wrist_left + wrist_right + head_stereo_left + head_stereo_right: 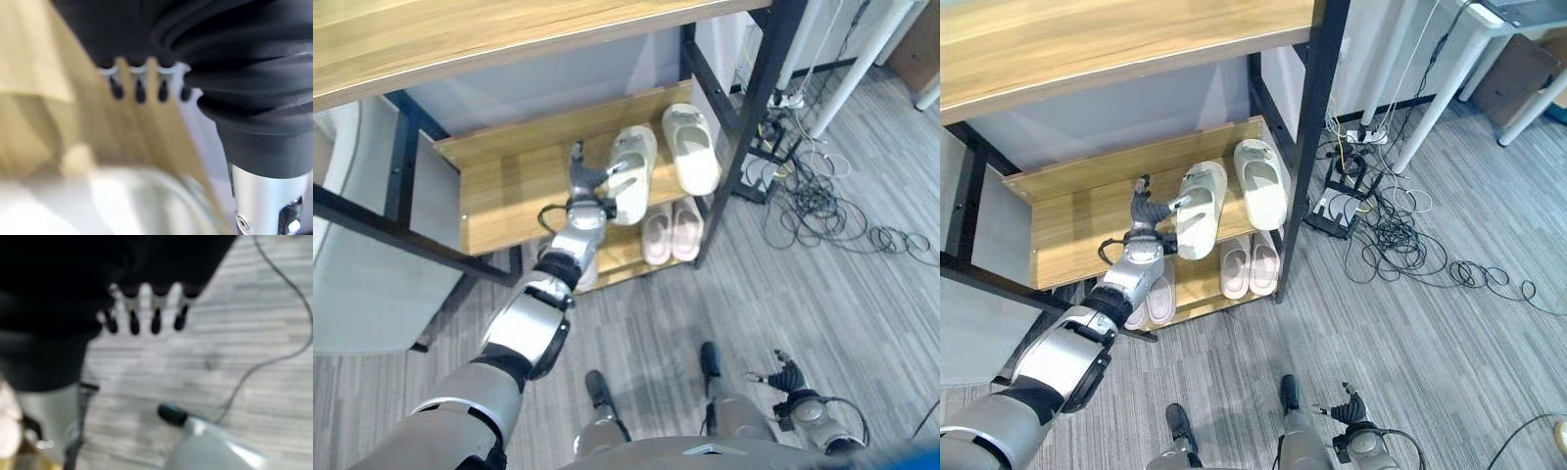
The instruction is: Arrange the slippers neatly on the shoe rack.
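Two cream slippers lie on the shoe rack's middle wooden shelf (504, 191): one (693, 147) at the right end, the other (633, 172) angled beside it. My left hand (584, 188) reaches over the shelf just left of the angled slipper, open, with fingers straight and the thumb above that slipper. In the left wrist view its fingers (140, 89) are straight over the wood, with the cream slipper (122, 200) close below. My right hand (789, 376) hangs low over the floor, open, its fingers (144, 320) straight.
A pink pair of slippers (672, 231) sits on the lower shelf, and another pale pair (1156, 299) lies partly under my left arm. A black frame post (746, 127) bounds the rack on the right. Tangled cables (822, 206) and white table legs (847, 69) stand beyond it.
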You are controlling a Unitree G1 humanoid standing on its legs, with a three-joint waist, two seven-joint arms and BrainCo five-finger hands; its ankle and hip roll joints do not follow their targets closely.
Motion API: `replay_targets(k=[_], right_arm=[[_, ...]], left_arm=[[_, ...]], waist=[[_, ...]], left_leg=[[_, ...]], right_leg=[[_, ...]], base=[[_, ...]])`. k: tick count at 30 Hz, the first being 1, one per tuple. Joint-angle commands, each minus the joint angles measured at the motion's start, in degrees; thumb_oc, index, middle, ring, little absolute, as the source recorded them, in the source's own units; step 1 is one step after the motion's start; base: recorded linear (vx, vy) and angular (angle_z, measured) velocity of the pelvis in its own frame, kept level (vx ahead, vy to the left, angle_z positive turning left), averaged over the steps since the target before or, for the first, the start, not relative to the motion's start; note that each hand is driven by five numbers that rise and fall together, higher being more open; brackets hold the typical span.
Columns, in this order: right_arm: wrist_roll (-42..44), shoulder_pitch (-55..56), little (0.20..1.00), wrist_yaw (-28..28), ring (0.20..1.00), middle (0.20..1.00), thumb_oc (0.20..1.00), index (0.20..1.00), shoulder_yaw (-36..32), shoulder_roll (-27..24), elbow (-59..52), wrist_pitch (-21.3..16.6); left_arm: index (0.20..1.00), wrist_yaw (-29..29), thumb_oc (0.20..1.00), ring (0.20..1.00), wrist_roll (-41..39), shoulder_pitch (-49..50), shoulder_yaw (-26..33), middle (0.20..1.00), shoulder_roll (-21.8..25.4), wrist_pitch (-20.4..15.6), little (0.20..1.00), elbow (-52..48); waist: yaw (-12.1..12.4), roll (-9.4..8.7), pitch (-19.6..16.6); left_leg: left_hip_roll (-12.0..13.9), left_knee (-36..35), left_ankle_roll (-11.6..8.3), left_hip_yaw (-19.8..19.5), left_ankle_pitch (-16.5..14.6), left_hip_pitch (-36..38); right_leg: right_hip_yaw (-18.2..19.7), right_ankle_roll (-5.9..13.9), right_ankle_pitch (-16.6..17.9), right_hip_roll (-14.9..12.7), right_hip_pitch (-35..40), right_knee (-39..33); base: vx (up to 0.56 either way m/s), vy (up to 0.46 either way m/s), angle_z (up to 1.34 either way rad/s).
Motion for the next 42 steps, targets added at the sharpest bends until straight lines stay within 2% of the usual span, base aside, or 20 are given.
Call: replay_targets(k=[1,7,13,22,27,34,42], right_arm=[[-0.3,-2.2,1.0,-0.7,1.0,1.0,1.0,1.0,-1.8,-2.7,-2.7,-0.2],[-0.8,-1.5,1.0,-0.9,1.0,1.0,1.0,1.0,-2.8,-2.4,-2.7,-0.6],[-1.9,-2.7,1.0,-1.8,1.0,1.0,1.0,1.0,-2.6,-2.3,-3.1,-0.9],[-2.0,-4.1,1.0,-2.5,1.0,1.0,1.0,1.0,-1.9,-2.8,-3.0,-1.7],[-2.4,-3.9,1.0,-3.3,1.0,1.0,1.0,1.0,-1.5,-3.4,-3.5,-1.3],[-2.4,-3.8,1.0,-3.7,1.0,1.0,1.0,1.0,-1.1,-3.1,-3.6,-0.7],[-1.9,-4.4,1.0,-3.9,1.0,1.0,1.0,1.0,-0.7,-3.4,-4.0,-1.3]], left_arm=[[1.0,2.5,1.0,1.0,8.1,-5.9,1.3,1.0,2.9,-1.3,1.0,-4.0],[1.0,4.2,1.0,1.0,16.9,0.7,0.5,1.0,4.3,-0.4,1.0,-11.0],[1.0,3.9,1.0,1.0,22.0,8.0,0.1,1.0,1.9,-1.5,1.0,-18.0],[1.0,4.6,1.0,1.0,29.6,9.2,-3.7,1.0,0.1,-0.1,1.0,-15.7],[1.0,4.2,1.0,1.0,23.8,8.7,-2.5,1.0,-3.7,-0.5,1.0,-9.9],[1.0,4.0,1.0,1.0,17.9,9.5,-1.8,1.0,-6.9,-1.7,1.0,-10.2],[1.0,5.5,1.0,1.0,22.4,8.2,-4.9,1.0,-7.4,-0.9,1.0,-11.0]], waist=[[1.2,1.96,7.7],[2.1,1.76,7.6],[2.8,1.8,8.1],[2.8,1.54,8.3],[2.4,1.24,8.0],[2.4,1.26,7.5],[2.3,1.08,7.5]], left_leg=[[-0.6,0.8,-1.48,-3.8,-0.6,1.3],[-0.8,0.8,-1.47,-4.5,-0.5,2.2],[-1.0,0.8,-1.5,-4.7,-0.2,2.3],[-0.9,0.8,-1.39,-4.6,-0.1,1.5],[-0.5,0.8,-1.4,-4.4,0.4,1.2],[-0.3,0.8,-1.43,-4.5,0.7,1.2],[-0.1,0.8,-1.46,-4.3,0.8,1.3]], right_leg=[[-4.5,3.57,-8.9,-3.5,-0.8,4.6],[-4.7,3.43,-9.3,-3.5,0.6,4.8],[-4.8,3.28,-9.2,-3.6,0.9,4.8],[-4.2,3.25,-9.1,-3.7,-0.4,5.1],[-3.9,3.01,-9.1,-3.3,-0.9,5.2],[-3.9,2.81,-9.2,-3.1,-0.9,5.0],[-3.8,2.67,-9.5,-2.9,-1.1,5.4]], base=[[-0.03,-0.001,0.15],[-0.01,-0.001,0.08],[-0.04,0.004,0.03],[-0.01,0.0,0.0],[0.0,-0.016,-0.02],[0.0,-0.004,0.0],[0.0,-0.003,0.0]])
